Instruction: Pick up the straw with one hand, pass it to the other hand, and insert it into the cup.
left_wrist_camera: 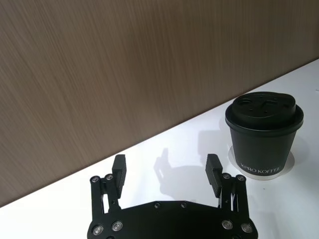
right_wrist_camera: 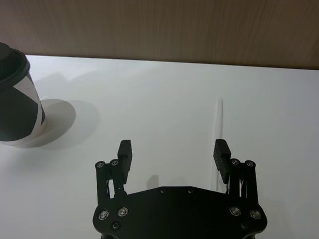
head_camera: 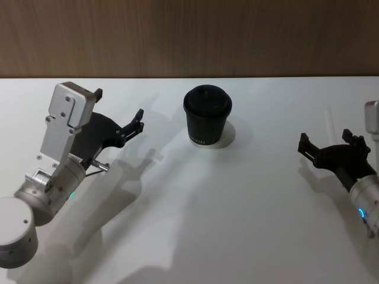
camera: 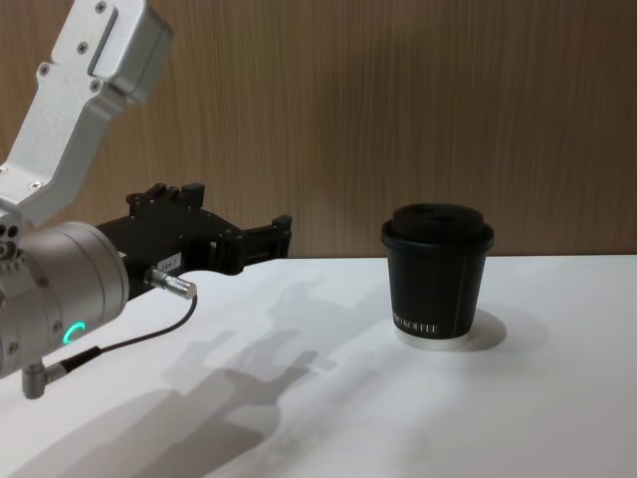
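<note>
Both the left tool and right tool gape wide, flanking the seemingly matte, dome-lidded cup.

Seeing the cup standing upright on the surface, toward the back and centre, just before the wall. Finding the left tool hanging above the surface to the cup's left, well apart. Finding the right tool far to the cup's right, with the straw lying flat on the surface just beside one finger, pointing toward the wall.
</note>
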Available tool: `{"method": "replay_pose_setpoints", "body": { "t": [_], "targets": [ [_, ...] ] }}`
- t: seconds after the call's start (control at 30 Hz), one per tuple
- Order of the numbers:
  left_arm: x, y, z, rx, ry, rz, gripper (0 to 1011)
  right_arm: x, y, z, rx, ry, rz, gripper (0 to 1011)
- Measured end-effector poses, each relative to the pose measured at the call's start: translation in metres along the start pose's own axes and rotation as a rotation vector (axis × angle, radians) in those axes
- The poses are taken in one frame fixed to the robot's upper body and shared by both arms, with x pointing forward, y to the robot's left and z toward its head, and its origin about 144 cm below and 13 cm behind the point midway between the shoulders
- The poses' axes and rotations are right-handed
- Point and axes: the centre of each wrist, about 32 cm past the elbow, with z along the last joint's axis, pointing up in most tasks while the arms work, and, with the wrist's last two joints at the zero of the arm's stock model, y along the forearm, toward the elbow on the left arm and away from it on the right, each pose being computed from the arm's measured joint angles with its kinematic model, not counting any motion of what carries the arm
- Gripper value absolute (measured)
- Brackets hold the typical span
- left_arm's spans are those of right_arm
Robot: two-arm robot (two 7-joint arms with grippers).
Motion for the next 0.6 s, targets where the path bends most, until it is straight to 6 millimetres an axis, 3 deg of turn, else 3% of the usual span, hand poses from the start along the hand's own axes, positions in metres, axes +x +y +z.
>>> {"method": "replay_pose_setpoints", "body": {
  "t": [0.6],
  "targets": [
    [0.0,0.0,0.0,0.0,0.0,0.0,1003,0.012,0.004,-0.014,-0.054,0.03,-0.058,1001]
  ]
}}
